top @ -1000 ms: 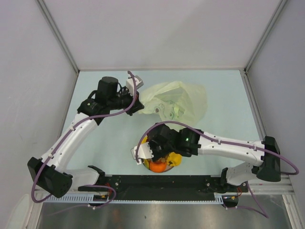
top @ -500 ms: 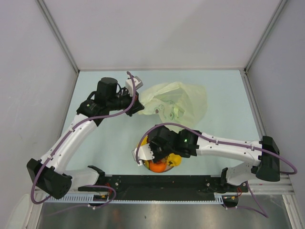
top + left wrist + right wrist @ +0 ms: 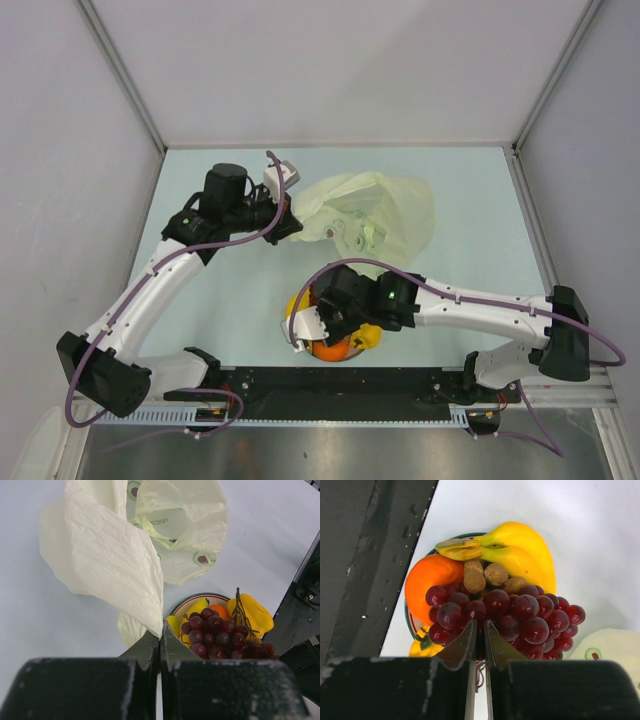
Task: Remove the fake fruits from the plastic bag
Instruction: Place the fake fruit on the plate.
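Fingers, top view: the left gripper (image 3: 291, 224) sits at the left edge of the plastic bag (image 3: 385, 210); whether its fingers are closed cannot be told from up here. The right arm (image 3: 470, 305) hides its own fingers.
Bag, top view: it lies crumpled on the pale table (image 3: 470, 250), beyond the right arm's wrist.
Fruit, top view: an orange (image 3: 330, 349) peeks out beneath that wrist, outside the bag.
Fingers, left wrist: they are pressed together, pinching a fold of the bag's thin plastic.
Fruit, left wrist: a grape bunch (image 3: 215, 635) sits over a plate (image 3: 192, 596) just beside the bag, with the orange behind it.
Fingers, right wrist: the right gripper (image 3: 480, 630) is almost closed, its tips nipping the grape bunch.
Fruit, right wrist: a banana bunch (image 3: 530, 550) and the orange flank the grapes above the plate. A corner of the bag shows at lower right.
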